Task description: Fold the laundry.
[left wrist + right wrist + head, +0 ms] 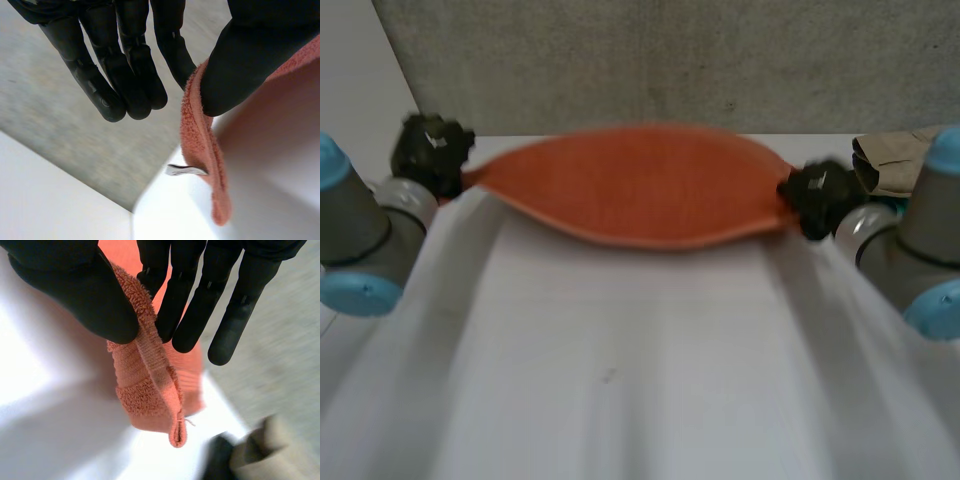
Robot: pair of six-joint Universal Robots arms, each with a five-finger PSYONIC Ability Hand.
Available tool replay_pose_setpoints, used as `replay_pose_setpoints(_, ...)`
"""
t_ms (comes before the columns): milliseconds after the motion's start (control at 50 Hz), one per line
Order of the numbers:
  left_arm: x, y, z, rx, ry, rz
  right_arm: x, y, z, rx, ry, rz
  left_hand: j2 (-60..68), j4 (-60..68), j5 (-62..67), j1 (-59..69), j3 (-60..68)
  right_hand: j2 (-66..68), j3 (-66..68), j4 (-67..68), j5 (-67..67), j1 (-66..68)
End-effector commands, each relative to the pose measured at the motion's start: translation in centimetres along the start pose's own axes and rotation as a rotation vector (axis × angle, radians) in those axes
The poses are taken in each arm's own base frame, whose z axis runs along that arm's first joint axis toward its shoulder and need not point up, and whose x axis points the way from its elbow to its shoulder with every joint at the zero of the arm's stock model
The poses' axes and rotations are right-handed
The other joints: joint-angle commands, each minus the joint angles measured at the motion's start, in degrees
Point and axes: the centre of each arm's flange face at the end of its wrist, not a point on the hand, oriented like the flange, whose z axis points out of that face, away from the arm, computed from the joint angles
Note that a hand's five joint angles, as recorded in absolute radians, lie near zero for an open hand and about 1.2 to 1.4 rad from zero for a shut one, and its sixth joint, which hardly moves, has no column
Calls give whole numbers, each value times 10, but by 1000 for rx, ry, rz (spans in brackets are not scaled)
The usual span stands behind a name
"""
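Observation:
An orange towel [640, 185] hangs stretched between my two hands above the far part of the white table [640, 380], sagging in the middle. My left hand [432, 150] pinches its left end: in the left wrist view the thumb [250, 60] presses the towel's edge [200, 145] against a finger [172, 50]. My right hand [817, 195] pinches the right end: in the right wrist view the thumb [85, 295] and fingers [175, 305] clamp the towel's corner [150, 395], which hangs below them.
A beige cloth [895, 160] lies at the far right of the table, behind my right arm [920, 240], and shows as the beige cloth [265, 450] in the right wrist view. A grey wall [670, 60] stands behind the table.

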Motion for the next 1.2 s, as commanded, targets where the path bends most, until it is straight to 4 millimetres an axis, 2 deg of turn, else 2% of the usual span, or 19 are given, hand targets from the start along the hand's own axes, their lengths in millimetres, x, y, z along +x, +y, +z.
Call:
replay_pose_setpoints(20, 17, 35, 1, -35, 42, 60, -24, 47, 10, -132, -76, 51, 113, 113, 140, 129, 118, 128, 120, 114, 110, 165)
replay_pose_setpoints(120, 11, 33, 0, -36, 31, 63, -11, 55, 11, -191, 12, 123, 113, 113, 140, 129, 118, -81, -89, -94, -99, -44)
replay_pose_setpoints(280, 5, 29, -5, -45, 24, 67, 0, 61, 1, -301, 76, 240, 113, 113, 140, 129, 118, -266, -274, -279, -284, -229)
replay_pose_setpoints(400, 4, 28, -12, -72, 43, 57, 0, 67, -1, -350, 43, 254, 113, 113, 140, 129, 118, -152, -160, -165, -170, -115)
replay_pose_setpoints(420, 4, 27, -13, -76, 46, 56, -1, 69, -2, -359, 28, 249, 113, 113, 140, 129, 118, 37, 28, 23, 18, 73)
replay_pose_setpoints(440, 4, 26, -15, -80, 48, 56, -1, 69, -2, -359, 30, 244, 113, 113, 140, 129, 118, 127, 119, 114, 109, 164)
replay_pose_setpoints(540, 1, 23, -29, -136, 65, 59, 5, 62, -12, -345, 22, 232, 113, 113, 140, 129, 118, 128, 120, 114, 110, 165)
replay_pose_setpoints(600, -2, 20, -47, -208, 92, 73, 14, 45, -28, -305, 8, 201, 113, 113, 140, 129, 118, 128, 120, 114, 110, 165)
replay_pose_setpoints(640, -2, 19, -67, -289, 138, 101, 20, 39, -42, -306, -22, 142, 113, 113, 140, 129, 118, 128, 120, 114, 110, 165)
replay_pose_setpoints(680, -2, 18, -83, -345, 181, 129, 23, 39, -53, -344, -59, 98, 113, 113, 140, 129, 118, 128, 120, 114, 110, 165)
replay_pose_setpoints(700, -2, 14, -99, -398, 226, 162, 26, 39, -66, -402, -102, 43, 113, 113, 140, 129, 118, 128, 120, 114, 110, 165)
replay_pose_setpoints(760, 0, 13, -125, -489, 314, 207, 30, 41, -88, -516, -189, -46, 113, 113, 140, 129, 118, 128, 120, 114, 110, 165)
replay_pose_setpoints(780, 1, 12, -141, -545, 375, 225, 34, 42, -104, -593, -259, -103, 113, 113, 140, 129, 118, 128, 120, 114, 110, 165)
replay_pose_setpoints(860, 10, 11, -172, -632, 546, 258, 37, 41, -133, -710, -434, -188, 113, 113, 140, 129, 118, 128, 120, 114, 110, 165)
replay_pose_setpoints(920, 15, 9, -182, -635, 630, 277, 38, 42, -131, -710, -441, -206, 113, 113, 140, 129, 118, 128, 120, 114, 110, 165)
replay_pose_setpoints(1000, 12, 9, -166, -560, 603, 342, 44, 50, -112, -679, -375, -205, 113, 113, 140, 129, 118, 128, 120, 114, 110, 165)
replay_pose_setpoints(1080, 1, 10, -128, -489, 489, 383, 46, 53, -87, -623, -287, -199, 113, 113, 140, 129, 118, 128, 120, 114, 110, 165)
replay_pose_setpoints(1100, -1, 10, -113, -460, 450, 380, 46, 53, -78, -596, -253, -187, 113, 113, 140, 129, 118, 128, 120, 114, 110, 165)
replay_pose_setpoints(1200, 5, 7, -67, -360, 353, 329, 47, 49, -48, -483, -130, -123, 113, 113, 140, 129, 118, 128, 120, 114, 110, 165)
